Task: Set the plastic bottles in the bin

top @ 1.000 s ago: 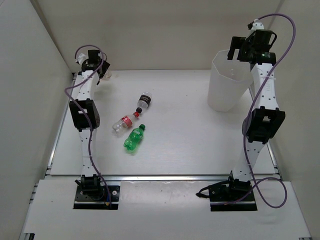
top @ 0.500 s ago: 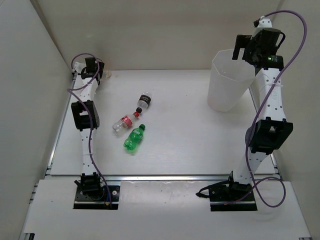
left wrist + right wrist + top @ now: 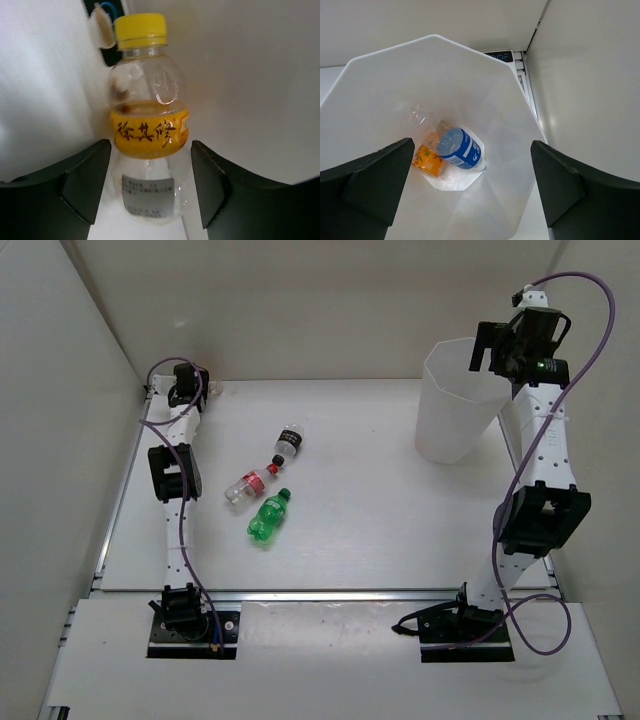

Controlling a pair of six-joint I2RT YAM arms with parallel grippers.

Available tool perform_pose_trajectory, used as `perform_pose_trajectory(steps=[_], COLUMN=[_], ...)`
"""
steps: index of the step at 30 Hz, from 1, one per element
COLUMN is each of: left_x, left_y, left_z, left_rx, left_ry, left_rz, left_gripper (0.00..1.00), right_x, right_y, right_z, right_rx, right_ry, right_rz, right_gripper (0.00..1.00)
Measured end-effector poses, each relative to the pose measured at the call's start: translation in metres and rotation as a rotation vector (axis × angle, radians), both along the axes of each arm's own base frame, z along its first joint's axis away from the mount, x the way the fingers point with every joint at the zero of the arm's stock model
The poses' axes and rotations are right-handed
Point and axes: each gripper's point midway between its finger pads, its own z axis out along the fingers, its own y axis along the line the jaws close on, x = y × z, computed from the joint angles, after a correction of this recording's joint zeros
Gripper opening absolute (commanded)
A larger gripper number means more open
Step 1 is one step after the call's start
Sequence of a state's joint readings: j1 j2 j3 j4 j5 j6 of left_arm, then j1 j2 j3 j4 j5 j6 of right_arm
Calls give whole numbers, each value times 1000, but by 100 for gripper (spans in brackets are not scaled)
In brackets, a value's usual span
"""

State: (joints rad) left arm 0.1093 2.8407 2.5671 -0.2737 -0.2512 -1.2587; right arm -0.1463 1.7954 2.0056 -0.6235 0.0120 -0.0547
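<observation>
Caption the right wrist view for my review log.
Right gripper open above the bin, a blue-labelled bottle and an orange-labelled bottle at its bottom.

The white table (image 3: 380, 520) carries three bottles lying on their sides in its left half, close together. The black-label bottle (image 3: 289, 441) lies farthest back. Just in front of it is the red-label bottle (image 3: 248, 486), its red cap pointing up toward the black-label bottle's near end and almost touching it. The green bottle (image 3: 268, 517) lies nearest, just beside the red-label one, with its cap toward the far right. The bin (image 3: 455, 420) stands upright at the far right, well apart from them. In the left wrist view, a yellow-cap bottle (image 3: 149, 125) with a yellow label appears to lie on its side on the white surface.
</observation>
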Motion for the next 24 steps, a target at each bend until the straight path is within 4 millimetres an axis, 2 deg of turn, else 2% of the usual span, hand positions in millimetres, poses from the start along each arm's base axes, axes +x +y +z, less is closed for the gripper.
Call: perform_pose_trajectory(steps=[3, 5, 8, 12, 16, 18, 20, 24], left_x=[10, 13, 14, 13, 6, 0, -6, -31], left_y=[0, 0, 1, 1, -1, -4, -8, -24], left_z=[0, 0, 1, 2, 9, 19, 41, 106], left_rx=[-31, -44, -46, -24, 8, 20, 29, 82], left_ry=[-69, -90, -103, -88, -39, -10, 0, 3], left_rz=[18, 23, 27, 15, -19, -50, -90, -187], left_gripper=[63, 48, 36, 24, 19, 16, 16, 17], right_x=[-6, -13, -24, -40, -49, -50, -49, -49], right_y=[-3, -4, -5, -4, -1, 4, 11, 38], right_z=[0, -2, -4, -3, -1, 2, 5, 14], right_rx=[-8, -13, -16, -14, -3, 5, 8, 0], right_ry=[7, 16, 35, 33, 24, 17, 7, -16], right_rz=[-20, -32, -43, -42, -24, -3, 24, 103], right_gripper=[99, 99, 99, 99, 99, 100, 99, 99])
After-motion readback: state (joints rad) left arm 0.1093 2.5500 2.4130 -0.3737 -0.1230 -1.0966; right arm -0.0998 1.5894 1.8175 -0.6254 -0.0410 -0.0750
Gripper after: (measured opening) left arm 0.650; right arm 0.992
